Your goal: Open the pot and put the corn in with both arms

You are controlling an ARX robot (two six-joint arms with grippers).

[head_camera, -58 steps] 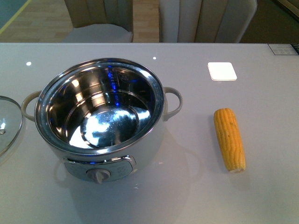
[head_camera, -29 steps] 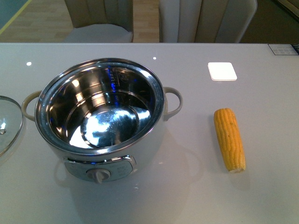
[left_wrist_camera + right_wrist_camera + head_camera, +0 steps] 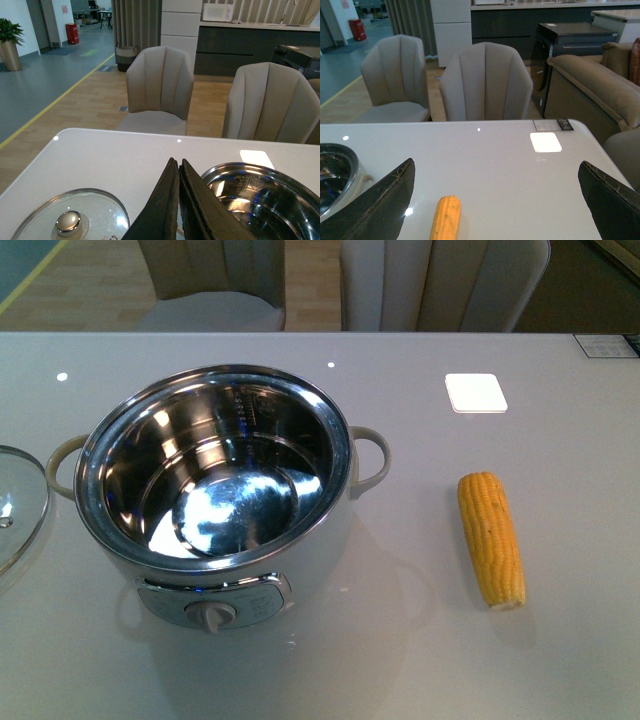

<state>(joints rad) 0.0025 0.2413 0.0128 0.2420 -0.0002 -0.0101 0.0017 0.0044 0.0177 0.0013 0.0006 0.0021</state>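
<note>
The white pot [image 3: 215, 490] stands open on the table, its steel bowl empty; it also shows in the left wrist view [image 3: 265, 200] and at the edge of the right wrist view [image 3: 335, 175]. The corn [image 3: 491, 537] lies on the table to the pot's right, also in the right wrist view [image 3: 445, 218]. Neither arm shows in the front view. My left gripper [image 3: 177, 162] is shut and empty, above the table between the lid and the pot. My right gripper [image 3: 497, 167] is open wide and empty, with the corn between its fingers and nearer one of them.
The glass lid [image 3: 15, 505] with its silver knob [image 3: 67, 222] lies on the table left of the pot. A small white square tile [image 3: 475, 392] lies behind the corn. Beige chairs [image 3: 160, 90] stand beyond the table's far edge.
</note>
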